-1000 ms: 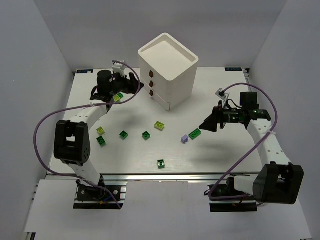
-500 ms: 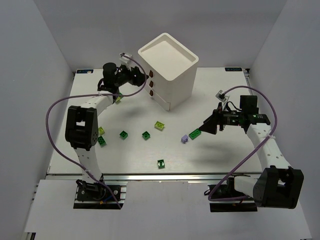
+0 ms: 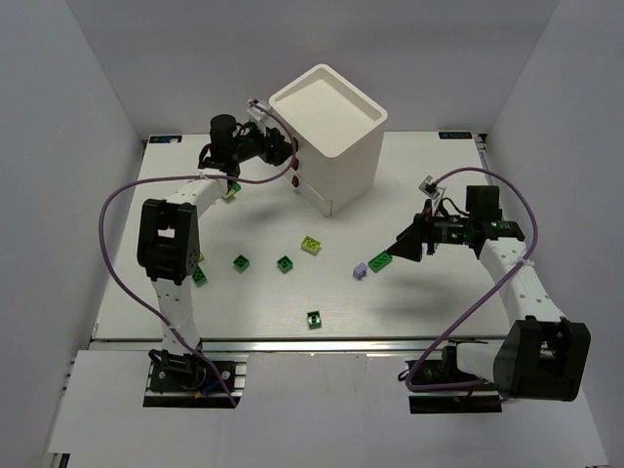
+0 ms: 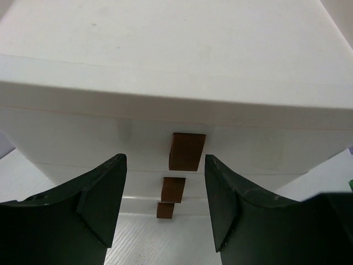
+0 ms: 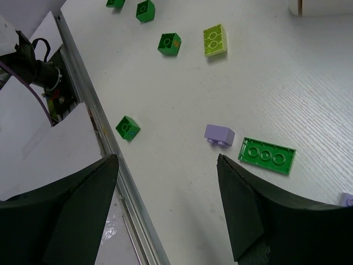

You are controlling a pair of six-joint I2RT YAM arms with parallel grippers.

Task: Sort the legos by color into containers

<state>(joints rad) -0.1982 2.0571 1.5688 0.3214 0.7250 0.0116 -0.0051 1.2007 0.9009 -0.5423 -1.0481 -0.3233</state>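
Note:
The white cabinet (image 3: 327, 132) stands at the back centre, its three drawers shut, each with a red-brown pull. My left gripper (image 3: 283, 153) is open just in front of the drawer fronts. In the left wrist view (image 4: 164, 161) the top pull (image 4: 186, 151) shows between the fingers, with nothing held. My right gripper (image 3: 402, 244) is open and empty above the table, close to a green plate (image 3: 380, 260) and a lavender brick (image 3: 360, 270). In the right wrist view (image 5: 166, 163) the lavender brick (image 5: 219, 134) and the plate (image 5: 267, 155) lie near its right finger.
Loose bricks lie mid-table: a lime one (image 3: 311, 245), dark green ones (image 3: 285, 263) (image 3: 240, 262) (image 3: 314, 319) (image 3: 198, 276) and a lime one (image 3: 231, 191) under the left arm. The table's front rail (image 5: 105, 138) runs well in front of the right gripper.
My left gripper has moved right, from the back-left of the table up to the cabinet's drawer fronts. The right arm has barely moved. No brick has moved.

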